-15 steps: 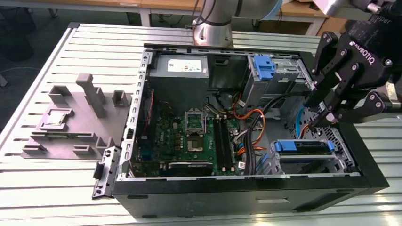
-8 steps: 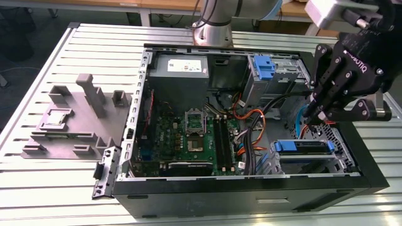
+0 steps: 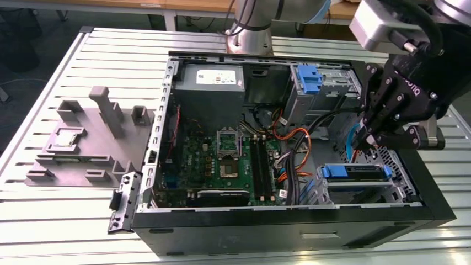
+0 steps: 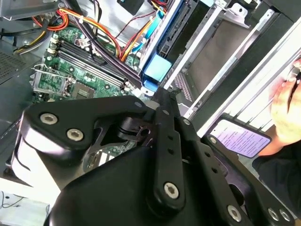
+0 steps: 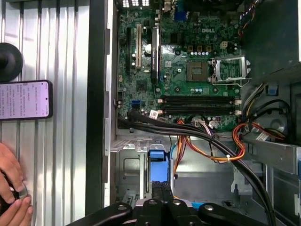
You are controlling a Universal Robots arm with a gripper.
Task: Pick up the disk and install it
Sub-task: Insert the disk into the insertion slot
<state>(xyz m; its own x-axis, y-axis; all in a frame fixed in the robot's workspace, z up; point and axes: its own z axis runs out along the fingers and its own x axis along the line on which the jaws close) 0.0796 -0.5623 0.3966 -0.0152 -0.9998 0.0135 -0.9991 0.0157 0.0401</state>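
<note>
Exterior view: the black linkage gripper (image 3: pixel 364 144), fingers pressed together and holding nothing, hangs inside the open black computer case (image 3: pixel 294 232). Just below it is the disk (image 3: pixel 353 172), a flat grey hard drive with blue plastic rails, seated in the metal bay at the exterior view's right. The first wrist view adds a lit phone (image 5: pixel 24 100) and a person's hand (image 5: pixel 11 186) on the slatted metal table (image 5: pixel 56 47) — the exterior view, a grey moulded fixture (image 3: pixel 81 143).

Bright, even light fell on the computer case (image 3: pixel 294 226); its interior lay shadowed; the table (image 3: pixel 110 49) beside it glared pale.
</note>
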